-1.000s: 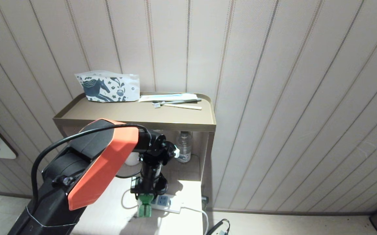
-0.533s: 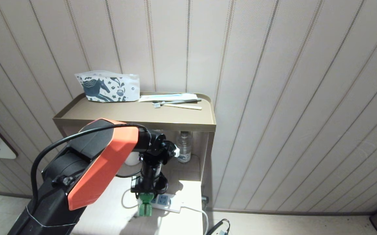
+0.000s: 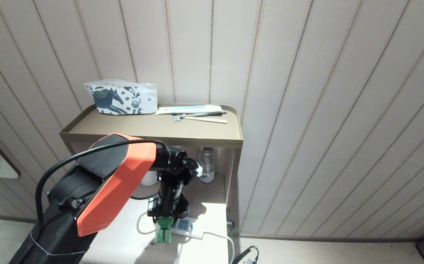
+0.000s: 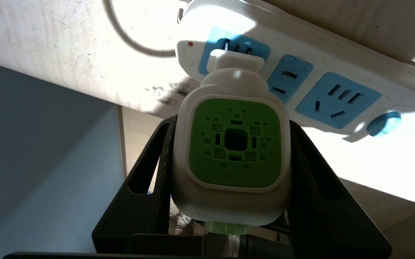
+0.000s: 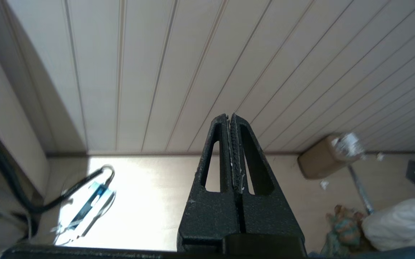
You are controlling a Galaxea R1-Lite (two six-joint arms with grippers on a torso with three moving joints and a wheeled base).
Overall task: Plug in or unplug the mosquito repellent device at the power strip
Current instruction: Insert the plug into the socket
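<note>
The mosquito repellent device (image 4: 234, 147), white with a bright green vented face, sits between the black fingers (image 4: 146, 180) of my left gripper (image 4: 232, 122), which is shut on its sides. Its white plug end rests against the light-blue socket of the power strip (image 4: 336, 82) farthest from the blue button (image 4: 384, 123); the prongs do not show. In the head view the left gripper (image 3: 164, 220) points down over the device (image 3: 162, 233) and the strip (image 3: 187, 227) on a low white table (image 3: 123, 238). My right gripper (image 5: 230, 117) is shut and empty, out at the side over the floor.
Behind the table stands a brown shelf unit (image 3: 153, 130) bearing a patterned pouch (image 3: 122, 97) and toothbrushes (image 3: 200, 118); a water bottle (image 3: 207, 167) stands underneath. The strip's white cord (image 3: 221, 237) runs off the table. A black cable (image 5: 81, 183), a brown bin (image 5: 320, 160) and a white bag (image 5: 397, 223) are on the floor.
</note>
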